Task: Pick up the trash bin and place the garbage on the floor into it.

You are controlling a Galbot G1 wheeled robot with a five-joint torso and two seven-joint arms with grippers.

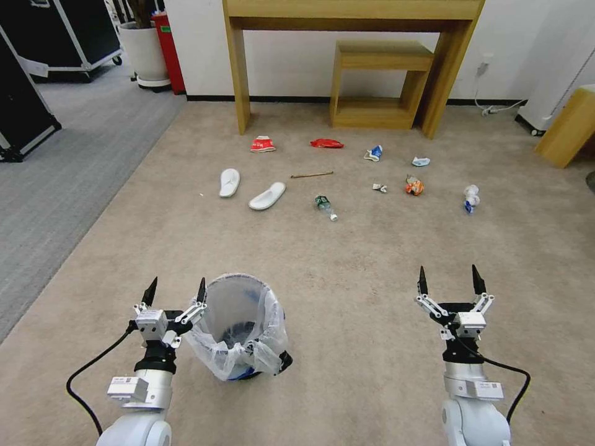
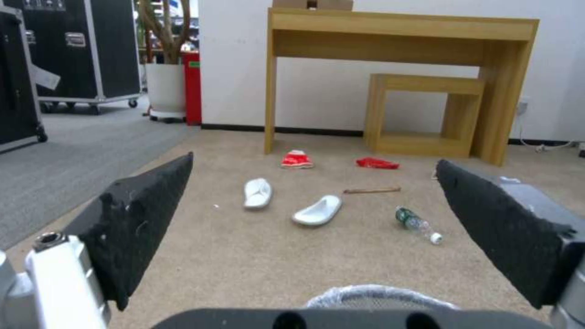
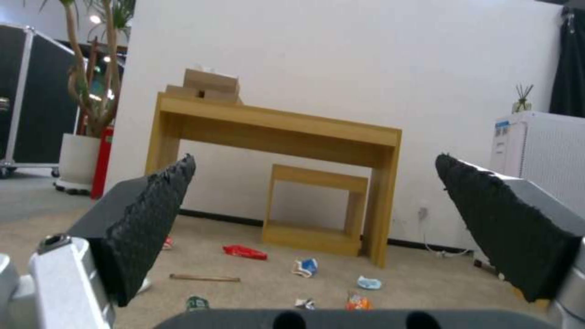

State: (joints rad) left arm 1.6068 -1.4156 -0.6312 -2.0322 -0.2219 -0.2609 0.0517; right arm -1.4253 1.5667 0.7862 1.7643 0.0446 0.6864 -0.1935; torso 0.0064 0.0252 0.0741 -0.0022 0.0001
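A: Where do we stand?

B: I have the left end effector (image 1: 175, 290) with its fingers spread wide, just beside the left side of the trash bin (image 1: 238, 328) near my base. Its inner finger looks to be touching the bag-lined rim, or nearly so; I can't tell which. The right end effector (image 1: 449, 280) is also wide, empty, hovering over bare carpet well to the right.

A: And the garbage?

B: All on the floor ahead, well apart from the bin: two white slippers (image 1: 252, 189), a red-white cup (image 1: 263, 144), a red wrapper (image 1: 326, 143), a wooden stick (image 1: 312, 174), a bottle (image 1: 325, 207), and smaller scraps further right.

A: How would you take the bin?

B: I'd put one finger inside the rim and one outside, pinching wall and liner together. Grabbing loose bag alone would likely slip or pull the liner off. I'd lift straight up so it doesn't tip.

A: Anything unclear?

B: In the left wrist view just a sliver of the bag shows low in the frame, so the finger-to-rim alignment is hard to judge. The bin's base is mostly hidden by the bag, and the small scraps are too small to identify
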